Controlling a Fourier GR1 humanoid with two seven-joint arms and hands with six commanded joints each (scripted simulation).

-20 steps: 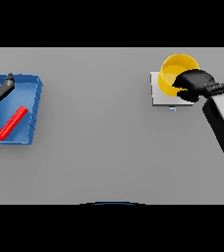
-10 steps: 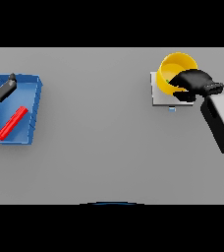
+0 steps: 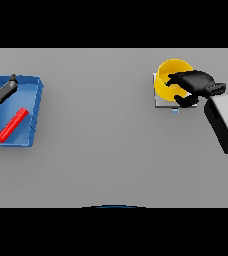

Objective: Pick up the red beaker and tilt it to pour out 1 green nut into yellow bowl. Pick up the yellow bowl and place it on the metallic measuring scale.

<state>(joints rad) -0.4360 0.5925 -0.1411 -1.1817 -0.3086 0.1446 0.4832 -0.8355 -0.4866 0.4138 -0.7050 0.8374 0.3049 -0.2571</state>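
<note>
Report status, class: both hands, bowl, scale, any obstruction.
Right hand curled on yellow bowl, bowl sitting on scale. Left hand over blue tray. No obstruction seen.

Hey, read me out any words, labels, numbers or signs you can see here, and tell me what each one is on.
None: no text, number or sign can be read anywhere in the head view.
Yellow bowl: plain, no label.
Metallic measuring scale: a small blue mark at its front edge, too small to read as any figure.
Red beaker and blue tray: no markings visible.
</note>
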